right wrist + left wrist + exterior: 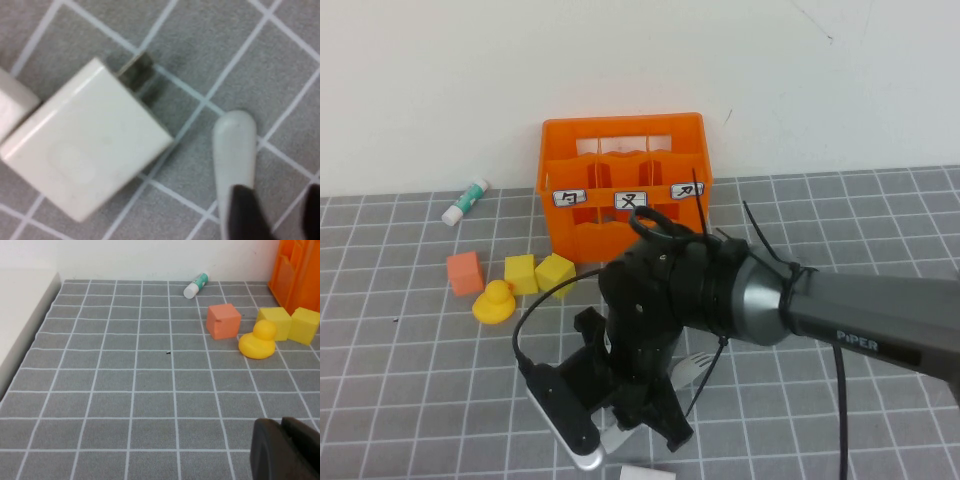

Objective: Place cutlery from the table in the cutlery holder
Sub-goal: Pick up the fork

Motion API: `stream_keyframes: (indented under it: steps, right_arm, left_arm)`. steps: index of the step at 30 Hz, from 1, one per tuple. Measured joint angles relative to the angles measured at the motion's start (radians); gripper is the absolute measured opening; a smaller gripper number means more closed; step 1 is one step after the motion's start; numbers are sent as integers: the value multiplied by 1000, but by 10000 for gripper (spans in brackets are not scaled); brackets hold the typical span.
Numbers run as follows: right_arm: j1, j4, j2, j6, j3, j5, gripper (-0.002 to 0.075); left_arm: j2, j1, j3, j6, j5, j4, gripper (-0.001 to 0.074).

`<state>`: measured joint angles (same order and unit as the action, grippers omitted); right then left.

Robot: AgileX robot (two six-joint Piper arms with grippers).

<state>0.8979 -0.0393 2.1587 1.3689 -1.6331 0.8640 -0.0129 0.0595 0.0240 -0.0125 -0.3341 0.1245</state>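
Note:
The light grey fork (698, 366) lies on the grey gridded table (420, 380) in front of the orange crate (620, 160), mostly hidden under my right arm. In the right wrist view its rounded handle end (235, 145) runs under one dark finger. My right gripper (645, 425) points down at the table over the fork, and in the right wrist view it (277, 215) is open with its fingers spread over the handle. My left gripper (285, 450) is out of the high view. It hovers well above bare table, shut and empty. A corner of the crate (300, 270) shows in its view.
A white plug block (85, 160) lies beside the fork handle, at the front edge (645, 472). An orange cube (465, 272), two yellow cubes (521, 273), a yellow duck (495, 302) and a green-capped white tube (466, 201) lie left of the crate. A wall stands behind.

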Motion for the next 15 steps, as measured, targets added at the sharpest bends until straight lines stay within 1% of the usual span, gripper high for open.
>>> stream_keyframes:
  steps: [3, 5, 10, 13, 15]
  right_arm:
    - [-4, -2, 14, 19, -2, -4, 346]
    - [-4, -2, 30, 26, -2, -6, 382]
    - [-4, -4, 75, 30, -2, -14, 408]
    - [-6, -6, 84, 30, -3, -20, 402]
    - [-8, -12, 89, 30, -10, -16, 384]
  left_arm:
    - [0, 0, 0, 0, 0, 0, -1]
    - [0, 0, 0, 0, 0, 0, -1]
    - [0, 0, 0, 0, 0, 0, -1]
    - [0, 0, 0, 0, 0, -2, -1]
    - [0, 0, 0, 0, 0, -2, -1]
